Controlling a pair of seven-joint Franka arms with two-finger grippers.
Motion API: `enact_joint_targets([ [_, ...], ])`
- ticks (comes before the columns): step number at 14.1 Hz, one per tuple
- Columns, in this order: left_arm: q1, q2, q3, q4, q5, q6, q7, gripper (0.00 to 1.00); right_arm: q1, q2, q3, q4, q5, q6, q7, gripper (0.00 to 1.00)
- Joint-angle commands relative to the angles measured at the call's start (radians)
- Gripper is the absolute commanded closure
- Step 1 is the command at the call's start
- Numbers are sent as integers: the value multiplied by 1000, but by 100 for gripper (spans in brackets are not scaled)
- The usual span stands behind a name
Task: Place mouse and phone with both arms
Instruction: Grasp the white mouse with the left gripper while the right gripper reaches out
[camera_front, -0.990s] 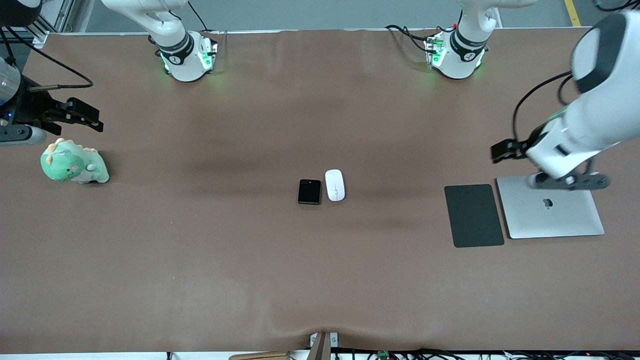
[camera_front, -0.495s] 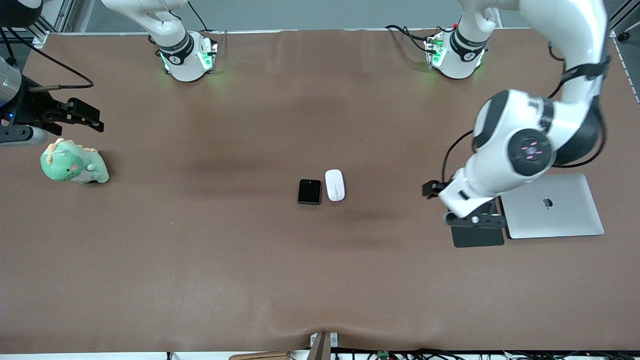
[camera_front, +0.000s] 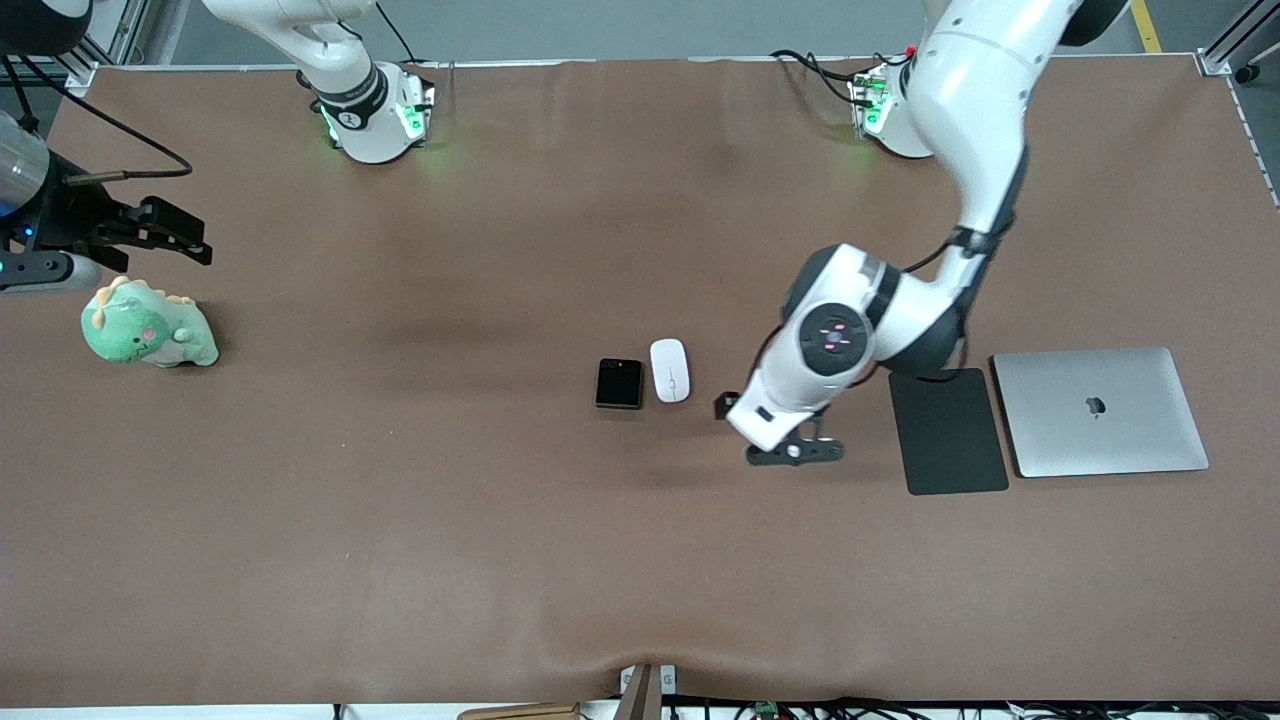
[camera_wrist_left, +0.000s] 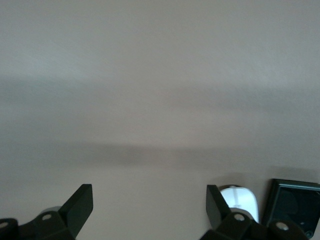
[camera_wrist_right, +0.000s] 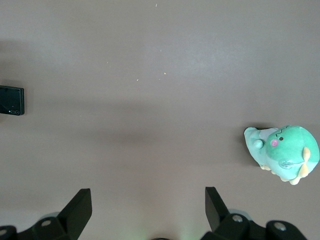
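The white mouse (camera_front: 670, 370) and the black folded phone (camera_front: 619, 383) lie side by side at the middle of the table, the phone toward the right arm's end. My left gripper (camera_front: 724, 406) hangs over bare table just beside the mouse, toward the left arm's end. It is open and empty in the left wrist view (camera_wrist_left: 148, 205), where the mouse (camera_wrist_left: 241, 199) and phone (camera_wrist_left: 292, 202) show past one finger. My right gripper (camera_front: 168, 232) waits open and empty (camera_wrist_right: 147, 205) over the table's right-arm end, with a green toy off to one side. The phone's edge also shows in the right wrist view (camera_wrist_right: 11, 100).
A green dinosaur toy (camera_front: 148, 328) sits near the right arm's end and shows in the right wrist view (camera_wrist_right: 282, 152). A flat black pad (camera_front: 947, 430) and a closed silver laptop (camera_front: 1100, 410) lie side by side toward the left arm's end.
My left arm has swung from over the laptop, across the black pad, to beside the mouse. The right arm, mouse and phone have not moved.
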Motion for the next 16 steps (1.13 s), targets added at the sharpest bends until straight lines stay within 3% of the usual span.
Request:
enact_joint_targets([
  [1, -58, 64, 13, 30, -1, 63, -76, 0, 10, 2, -2, -3, -9, 5, 9, 0],
  [6, -136, 120, 30, 33, 1, 135, -171, 14, 10, 4, -2, -5, -9, 9, 9, 0],
  [16, -225, 161, 56, 54, 1, 143, -292, 21, 68, 50, -1, -6, -6, 44, 50, 0],
])
